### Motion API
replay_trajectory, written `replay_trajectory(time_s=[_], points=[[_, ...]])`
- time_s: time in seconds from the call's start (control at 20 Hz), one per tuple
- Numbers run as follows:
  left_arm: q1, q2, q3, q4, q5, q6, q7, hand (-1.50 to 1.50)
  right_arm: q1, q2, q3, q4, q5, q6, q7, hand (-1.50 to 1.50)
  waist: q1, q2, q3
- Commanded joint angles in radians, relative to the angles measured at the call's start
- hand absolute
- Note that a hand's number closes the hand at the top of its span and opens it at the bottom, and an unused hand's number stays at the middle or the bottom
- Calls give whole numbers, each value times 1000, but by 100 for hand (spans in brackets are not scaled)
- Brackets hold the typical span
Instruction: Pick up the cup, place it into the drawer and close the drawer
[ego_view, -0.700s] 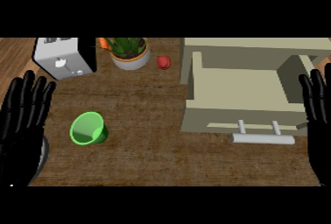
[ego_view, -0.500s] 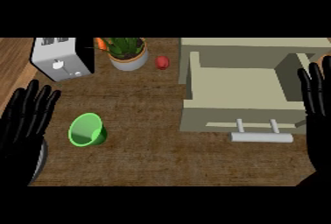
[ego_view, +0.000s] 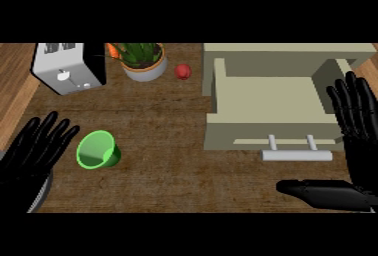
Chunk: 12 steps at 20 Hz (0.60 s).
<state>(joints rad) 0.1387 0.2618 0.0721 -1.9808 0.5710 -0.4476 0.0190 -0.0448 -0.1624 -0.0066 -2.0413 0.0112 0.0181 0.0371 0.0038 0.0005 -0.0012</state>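
At lower left, your left hand (ego_view: 37, 150) has dropped lower, fingers still spread wide. Your right hand (ego_view: 358, 120) stays open. Just beside the left one, the bright green plastic cup (ego_view: 97, 149) stands upright on the brown table (ego_view: 170, 125).

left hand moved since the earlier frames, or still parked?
Yes. The left hand has dropped toward the view's lower edge and edged right, closer to the cup, which has stayed put relative to the toaster.

Upright green cup (ego_view: 98, 149); open drawer (ego_view: 270, 107)

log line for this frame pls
stage: pre-grasp | left hand: open, beside green cup, not touching | right hand: open, by open drawer | cup: on counter
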Motion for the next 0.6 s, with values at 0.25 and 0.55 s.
replay_trajectory(time_s=[0.25,0.55], points=[[4,53,131,257,41,-172,-54,-150,78,10,0,-15,0,52,-53,-150,-6,-1,1],[-113,46,191,484,-142,-163,-185,-150,23,17,-18,10,22,36,-32,-150,-7,0,1]])
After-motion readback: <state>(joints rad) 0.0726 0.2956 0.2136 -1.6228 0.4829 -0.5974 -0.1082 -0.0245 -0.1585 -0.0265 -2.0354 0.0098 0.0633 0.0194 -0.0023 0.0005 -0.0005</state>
